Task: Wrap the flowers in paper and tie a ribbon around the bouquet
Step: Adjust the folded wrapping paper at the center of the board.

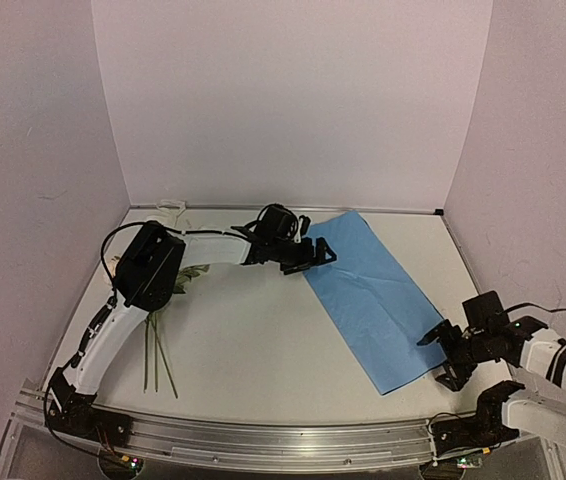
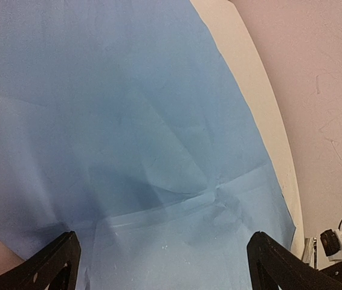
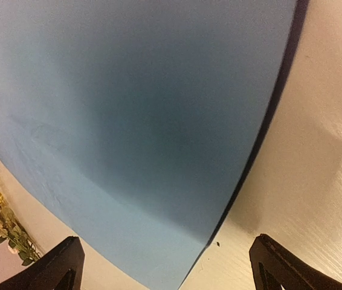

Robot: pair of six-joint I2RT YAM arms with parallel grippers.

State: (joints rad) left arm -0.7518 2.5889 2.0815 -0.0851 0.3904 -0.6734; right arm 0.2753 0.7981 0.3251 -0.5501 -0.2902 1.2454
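Lying flat on the white table (image 1: 263,350), the creased blue paper (image 1: 371,300) runs diagonally from back centre toward the near right.
The flowers (image 3: 2,229) lie well apart at the left, stems showing, blooms largely hidden under the left arm. The left gripper (image 1: 318,255) reaches across to the sheet's far corner, jaws spread wide. The right gripper (image 1: 441,358) sits low beside the near end, jaws also wide, holding nothing. Pale walls enclose the tabletop.

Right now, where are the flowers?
In the top view, the flowers lie on the left side, partly under the left arm, left of the paper, stems toward the near edge.
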